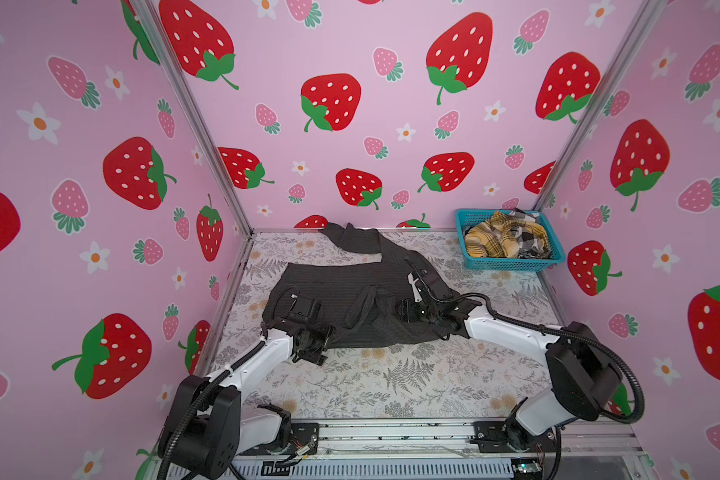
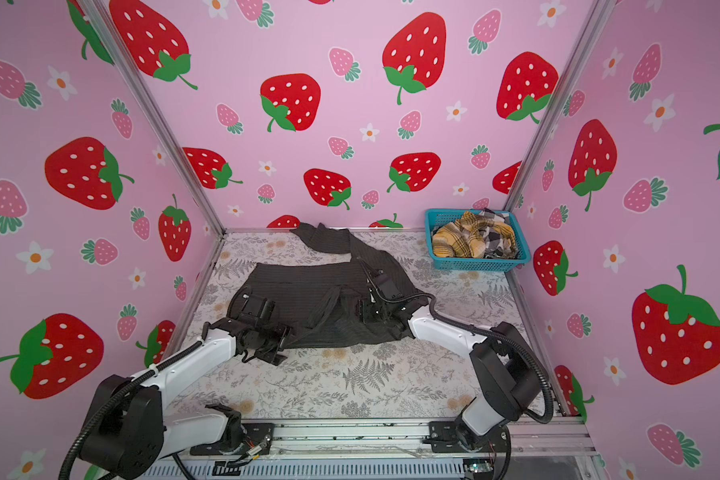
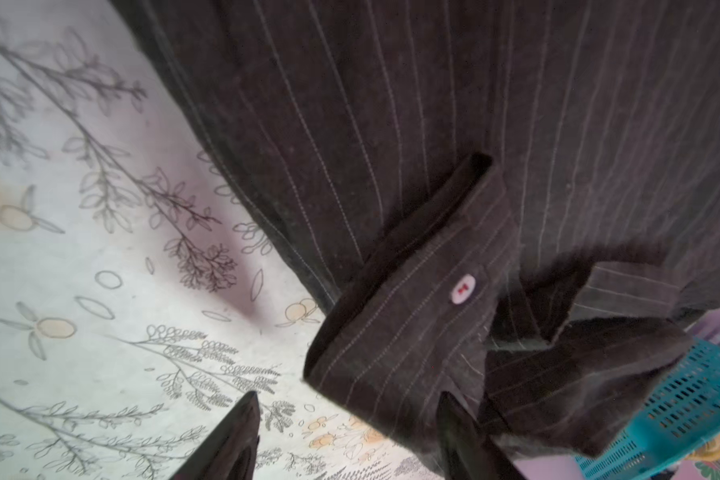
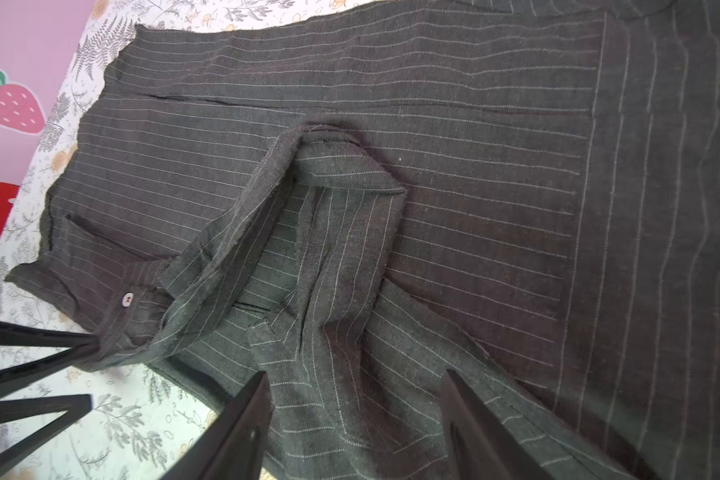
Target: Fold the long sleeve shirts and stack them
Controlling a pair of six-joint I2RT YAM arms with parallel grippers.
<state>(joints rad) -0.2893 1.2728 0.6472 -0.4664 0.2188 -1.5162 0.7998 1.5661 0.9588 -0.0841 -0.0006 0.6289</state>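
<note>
Centrally on the floral table [image 1: 391, 374], the dark pinstriped shirt [image 1: 337, 286] is spread, filling the middle of both top views. The left gripper [image 3: 348, 397] is seen in its wrist view with its fingers [image 3: 233, 436] held apart. The buttoned cuff [image 3: 395, 332] lies just beyond the tips and partly between them, its pale button [image 3: 463, 288] facing up, and nothing is clamped. In the right wrist view one left fingertip is shown touching the cuff's edge while its partner is poised over bare table.

The right gripper [image 4: 356, 374] is likewise spread wide, with its fingers [image 4: 479, 415] poised over the cloth. A crumpled sleeve [image 4: 308, 232] is laid across the shirt's body and runs into the gap between them; no pinch on it can be made out.

In a top view the shirt's near edge is found a little below the middle of the table, and a broad bare stretch lies open below it, between the two arms. The far sleeve [image 1: 352, 239] is stretched to the table's far edge, against the back wall [image 1: 350, 199]. Only a narrow strip of table is seen at the shirt's left side. At the upper right of the table a teal basket [image 1: 512, 262] is placed, apart from the dark shirt, and the mustard plaid shirt [image 1: 491, 243] and the black-white check shirt [image 1: 531, 239] are heaped in it.
</note>
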